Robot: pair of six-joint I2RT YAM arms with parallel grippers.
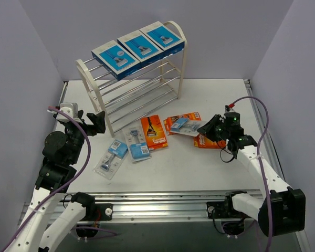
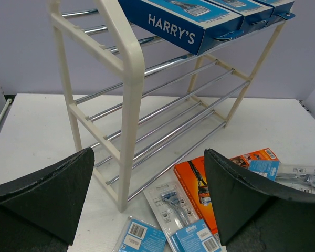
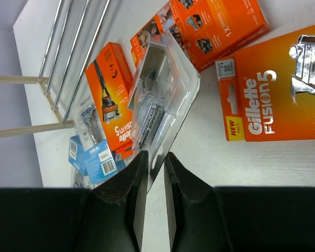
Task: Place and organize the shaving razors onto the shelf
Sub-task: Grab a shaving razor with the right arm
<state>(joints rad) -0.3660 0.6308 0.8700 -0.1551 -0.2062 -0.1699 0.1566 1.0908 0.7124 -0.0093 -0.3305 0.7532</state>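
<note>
The white table [image 1: 215, 168] carried the shelf [image 2: 131, 105] just ahead of the left gripper [image 1: 100, 123], with three blue boxes [image 1: 139, 46] on its top tier. Orange packs [image 1: 153, 132] and clear blister packs [image 1: 111, 157] lay scattered between it and the right gripper [image 3: 156, 157].

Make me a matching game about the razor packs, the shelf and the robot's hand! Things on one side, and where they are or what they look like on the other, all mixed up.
Things:
1. blue boxes
2. orange packs
3. left gripper
4. shelf

Descriptions:
A. lying on the table
B. white frame with shiny rods
C. jaws wide open
D. in a row on the top tier

Pairs: 1-D, 2-A, 3-C, 4-B
</note>
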